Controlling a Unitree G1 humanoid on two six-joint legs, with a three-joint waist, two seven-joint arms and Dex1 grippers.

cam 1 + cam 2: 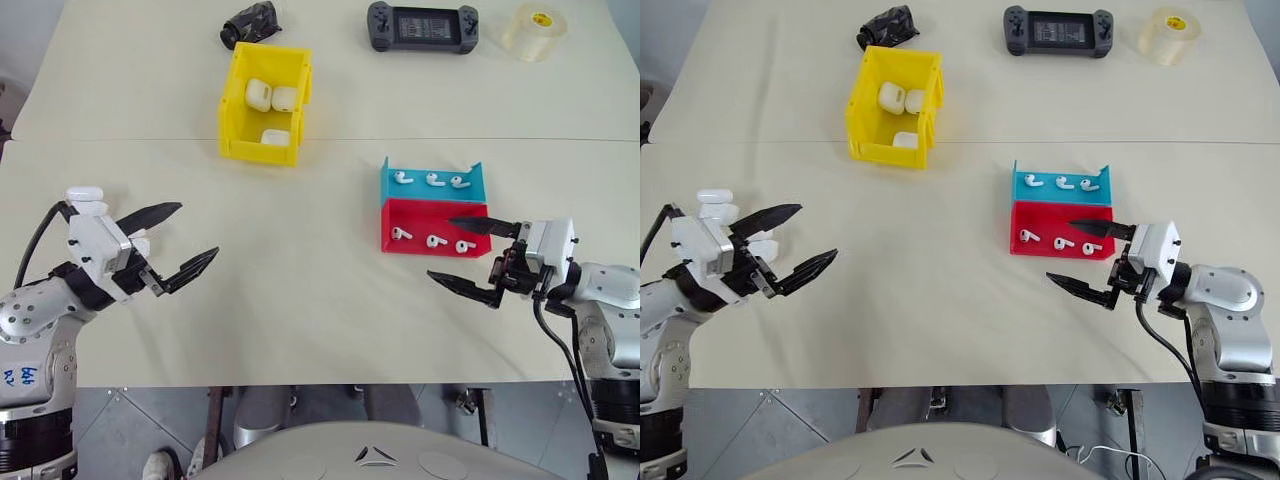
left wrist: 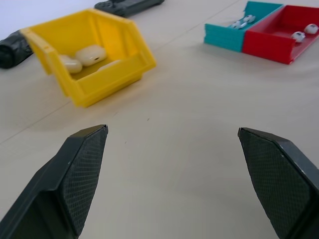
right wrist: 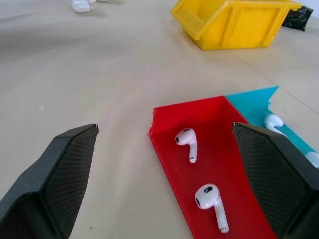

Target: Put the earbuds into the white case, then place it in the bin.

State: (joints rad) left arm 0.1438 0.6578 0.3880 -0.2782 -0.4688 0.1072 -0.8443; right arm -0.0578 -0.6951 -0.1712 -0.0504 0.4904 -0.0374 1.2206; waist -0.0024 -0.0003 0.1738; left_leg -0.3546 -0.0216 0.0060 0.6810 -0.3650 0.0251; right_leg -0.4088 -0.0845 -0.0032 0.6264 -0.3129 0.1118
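From the head camera, the left gripper [image 1: 180, 248] hovered over the cream table [image 1: 300, 300] with its two black fingers spread wide and nothing between them. White cases [image 1: 85, 196] lay on the table just behind its wrist. The right gripper [image 1: 468, 254] was likewise spread and empty, its upper finger reaching over the right edge of the red tray [image 1: 392, 216]. Three earbuds [image 1: 432, 240] lay in that tray and three more in the blue tray [image 1: 478, 180] touching its far side. The yellow bin [image 1: 236, 95] stood farther back, holding three white cases. Beyond it sat a crumpled black object [image 1: 248, 24], a black handheld game console [image 1: 422, 27] and a clear tape roll [image 1: 533, 31] whose yellow core label was too small to read.

The left wrist view showed that gripper's fingertips [image 2: 84, 174] far apart above bare table, with the bin and both trays ahead.

In the right wrist view, the fingers [image 3: 70, 169] stood wide open over the red tray, two earbuds lying between them, untouched. No writing was legible there.
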